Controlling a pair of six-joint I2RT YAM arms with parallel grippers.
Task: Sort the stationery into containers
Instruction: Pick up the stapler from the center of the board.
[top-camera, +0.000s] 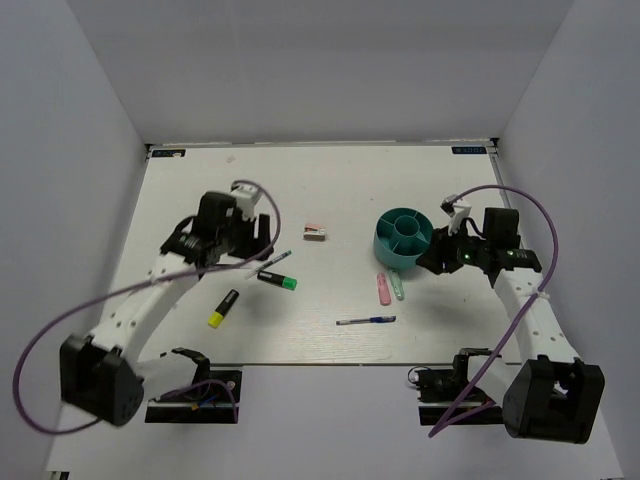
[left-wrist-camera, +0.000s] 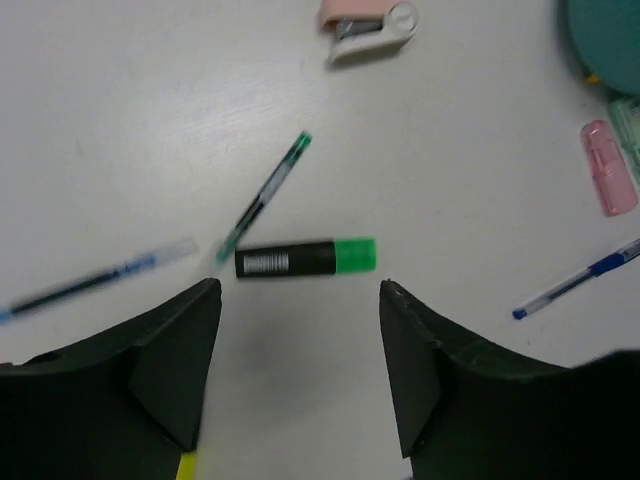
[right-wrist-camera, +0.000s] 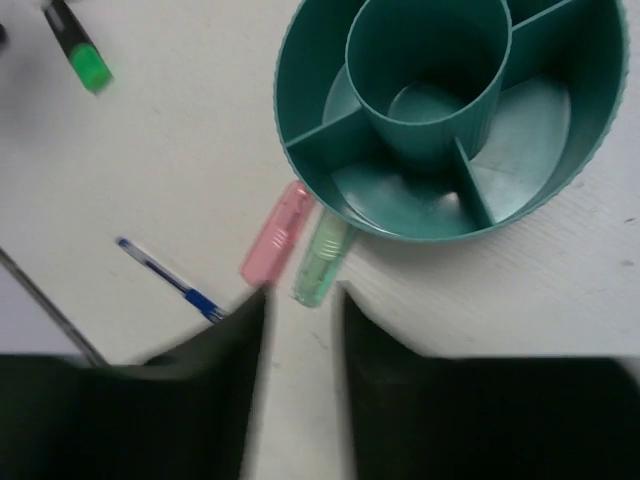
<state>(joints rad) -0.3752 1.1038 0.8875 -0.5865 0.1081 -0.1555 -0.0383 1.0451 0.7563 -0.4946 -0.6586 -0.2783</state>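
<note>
The round teal organiser (top-camera: 402, 236) stands right of centre, its compartments empty in the right wrist view (right-wrist-camera: 300, 90). A pink marker (right-wrist-camera: 278, 232) and a pale green marker (right-wrist-camera: 322, 258) lie side by side against its near side. My right gripper (right-wrist-camera: 303, 300) is open and empty just short of the green marker's end, and shows beside the organiser in the top view (top-camera: 434, 262). My left gripper (left-wrist-camera: 298, 290) is open and empty over the table, just short of a black highlighter with a green cap (left-wrist-camera: 305, 258). A slim green-tipped pen (left-wrist-camera: 265, 195) lies beyond it.
A blue pen (top-camera: 366, 321) lies near the front edge. A yellow-capped highlighter (top-camera: 222, 309) lies front left. The white-pink stapler (top-camera: 316, 233) sits mid-table. Another blue pen (left-wrist-camera: 90, 280) lies blurred left of the left gripper. White walls enclose the table.
</note>
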